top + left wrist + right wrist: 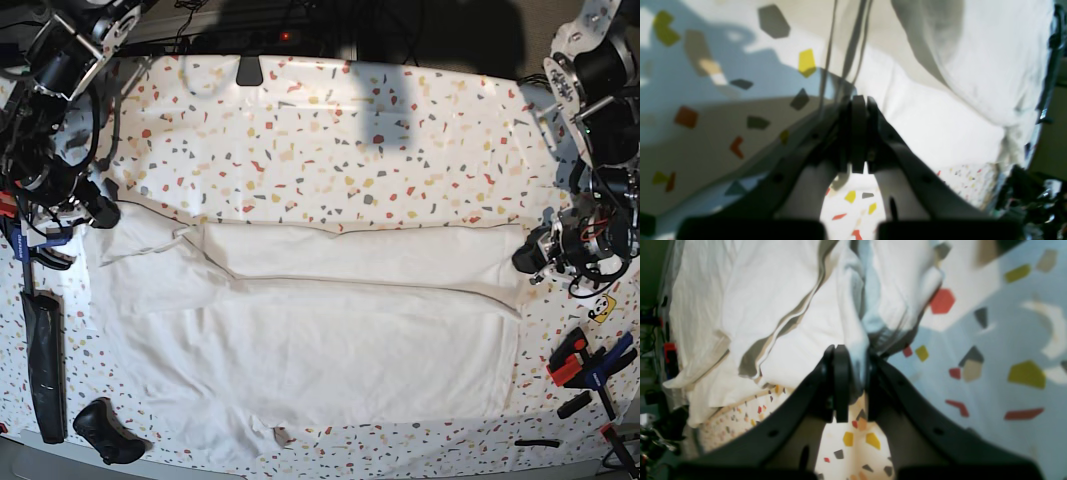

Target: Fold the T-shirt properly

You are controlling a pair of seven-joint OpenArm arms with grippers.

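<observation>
The white T-shirt lies spread across the speckled table, with a long folded strip along its far edge. My right gripper is at the shirt's left end. In the right wrist view it is shut on a bunched bit of white cloth. My left gripper is at the shirt's right end. In the left wrist view it is shut on a thin edge of the shirt, and the cloth hangs to its right, with the speckled table showing on the left.
Orange and blue clamps lie at the front right. A long black bar and a black rounded object lie at the front left. A black piece sits at the far edge. Cables hang at both sides.
</observation>
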